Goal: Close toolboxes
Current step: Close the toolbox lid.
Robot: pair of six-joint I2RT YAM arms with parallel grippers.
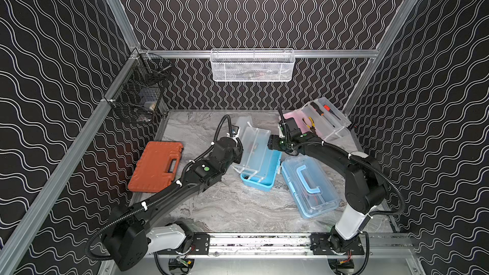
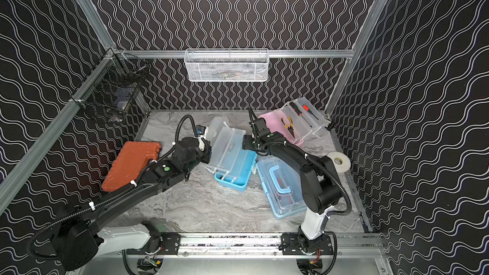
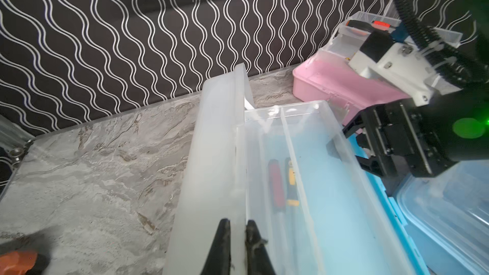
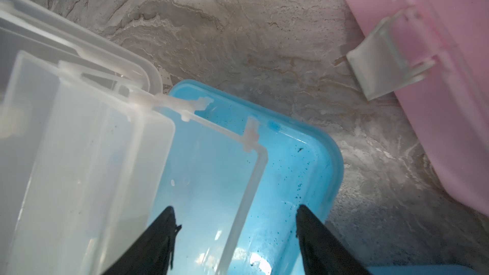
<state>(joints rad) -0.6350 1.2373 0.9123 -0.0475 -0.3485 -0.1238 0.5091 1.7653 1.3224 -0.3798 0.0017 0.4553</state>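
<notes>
Nearest the lens, the arms' mounting rail (image 1: 259, 243) runs along the front edge of the worktop (image 1: 232, 207). In both top views one light-blue toolbox (image 1: 309, 186) lies near the front right with its lid down, so I judge one of three done. The open blue toolbox (image 1: 260, 165) sits mid-worktop, just beside it, and the pink toolbox (image 1: 324, 121) gapes in the far right corner; both are left to shut. An orange case (image 1: 156, 166) crowds the left edge, and the front centre is bare. In the left wrist view, the left gripper (image 3: 239, 244) is clamped on the edge of the upright clear lid (image 3: 217, 154). In the right wrist view, the right gripper (image 4: 238, 239) hangs with fingers apart over a corner of that box's base, straddling a clear tray link (image 4: 246, 181) without touching it. Swinging this lid down looks unobstructed, but the pink box has little room around it.
</notes>
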